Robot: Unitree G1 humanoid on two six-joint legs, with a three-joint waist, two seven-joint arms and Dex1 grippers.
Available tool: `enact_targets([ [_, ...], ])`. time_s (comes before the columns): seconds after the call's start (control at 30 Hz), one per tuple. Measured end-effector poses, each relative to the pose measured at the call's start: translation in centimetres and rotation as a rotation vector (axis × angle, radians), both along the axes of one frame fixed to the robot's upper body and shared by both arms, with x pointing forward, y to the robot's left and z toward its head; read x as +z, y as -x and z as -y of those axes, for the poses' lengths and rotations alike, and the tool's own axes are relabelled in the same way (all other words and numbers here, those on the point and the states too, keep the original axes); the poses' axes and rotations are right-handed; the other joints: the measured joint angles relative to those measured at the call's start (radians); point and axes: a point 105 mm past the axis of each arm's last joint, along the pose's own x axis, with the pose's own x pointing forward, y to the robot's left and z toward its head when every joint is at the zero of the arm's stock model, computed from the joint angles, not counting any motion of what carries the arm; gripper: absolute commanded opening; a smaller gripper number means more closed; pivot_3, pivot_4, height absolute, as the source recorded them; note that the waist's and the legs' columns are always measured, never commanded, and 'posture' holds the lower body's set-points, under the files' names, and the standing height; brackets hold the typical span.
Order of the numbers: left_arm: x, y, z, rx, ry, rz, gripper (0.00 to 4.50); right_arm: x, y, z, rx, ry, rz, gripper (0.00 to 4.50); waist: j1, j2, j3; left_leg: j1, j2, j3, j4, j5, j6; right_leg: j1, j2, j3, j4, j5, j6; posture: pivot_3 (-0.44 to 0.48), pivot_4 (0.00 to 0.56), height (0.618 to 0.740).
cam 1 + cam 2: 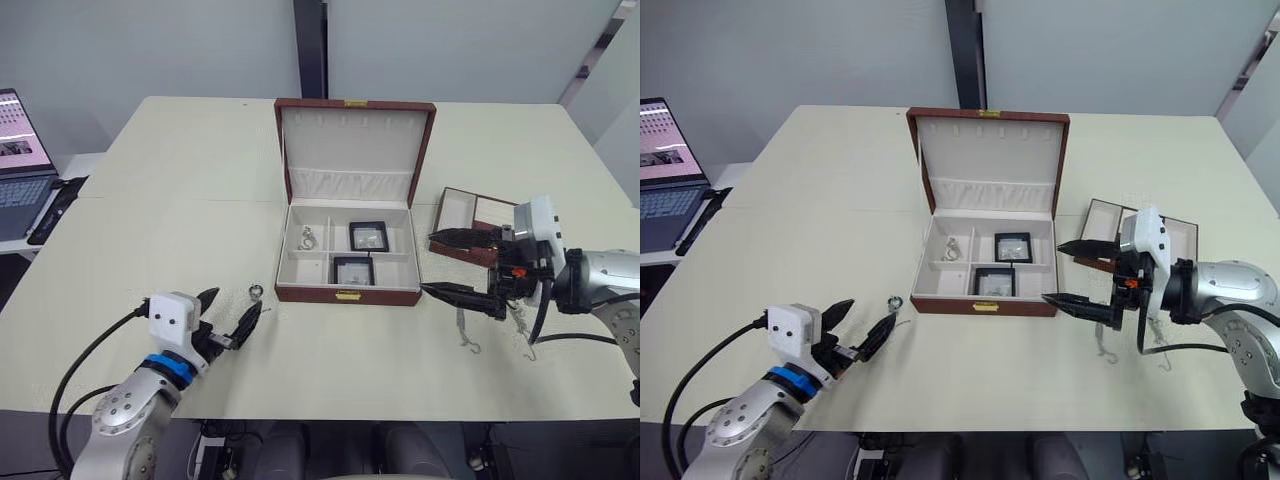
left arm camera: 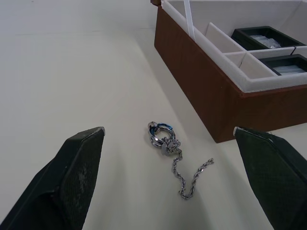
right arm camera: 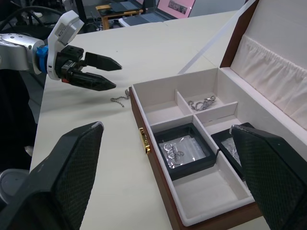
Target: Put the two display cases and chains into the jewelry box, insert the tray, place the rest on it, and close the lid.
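Right wrist view: jewelry box (image 3: 192, 158) holds two display cases (image 3: 184, 149), chain (image 3: 201, 103); both pincers agape, empty.

The jewelry box (image 1: 348, 255) stands open on the bench (image 1: 180, 200), its lid (image 1: 352, 150) upright. Two display cases (image 1: 367, 236) (image 1: 353, 270) and a small chain (image 1: 308, 238) lie in its compartments. The left pincer (image 1: 232, 318) gapes near a ringed chain (image 1: 255, 293); the right pincer (image 1: 440, 264) spreads wide beside the tray (image 1: 478, 222).
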Motion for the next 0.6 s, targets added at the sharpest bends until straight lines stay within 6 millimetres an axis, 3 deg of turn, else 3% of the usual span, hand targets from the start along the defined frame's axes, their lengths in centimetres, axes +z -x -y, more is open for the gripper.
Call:
enact_targets([
  [0.33,-1.1,-1.6,0.9,0.043,-0.020,-0.016,4.48,-0.3,0.1,-0.2,-0.003,-0.003,-0.006,4.50,0.000,0.000,0.000,0.000,0.000,0.000,0.000,0.000,0.000,0.000,0.000,-0.001,0.000,0.000,0.000,0.000,0.150,0.740],
  [0.6,-2.4,-1.5,1.7,0.021,-0.027,-0.085,4.48,-0.5,0.3,-0.2,-0.003,-0.001,-0.012,4.50,0.000,0.000,0.000,0.000,0.000,0.000,0.000,0.000,0.000,0.000,0.000,-0.001,0.000,0.000,0.000,0.000,0.150,0.740],
])
